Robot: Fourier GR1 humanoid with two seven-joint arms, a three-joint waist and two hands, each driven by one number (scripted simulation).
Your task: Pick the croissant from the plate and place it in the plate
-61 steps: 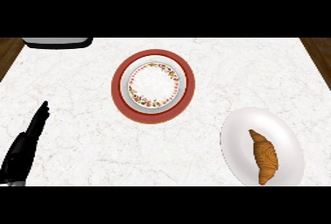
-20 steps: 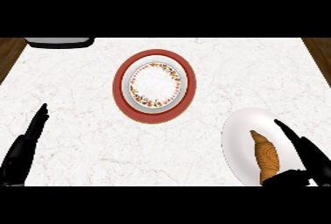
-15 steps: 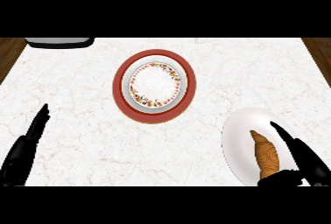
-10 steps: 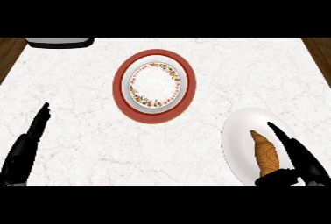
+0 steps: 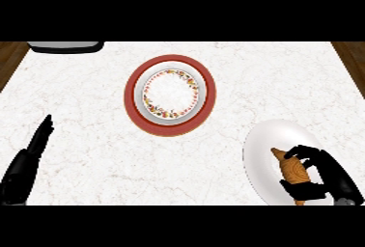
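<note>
A brown croissant [image 5: 289, 167] lies on the plain white plate [image 5: 265, 149] at the lower right of the counter. My right hand [image 5: 322, 174] is over that plate with its fingers and thumb curled round the croissant, hiding part of it. A second plate [image 5: 170, 93], white with a flowered rim, sits on a round red mat [image 5: 133, 103] near the counter's middle, with nothing on it. At the lower left edge my left hand [image 5: 27, 164] rests open, fingers pointing up.
A dark grey object [image 5: 65, 46] pokes in at the counter's far left edge. Brown wood [image 5: 351, 53] shows past the marble top at the upper right and upper left corners.
My right hand's fingers, straight beside the croissant half a second ago, have curled round it. The left hand and both plates have stayed put.
</note>
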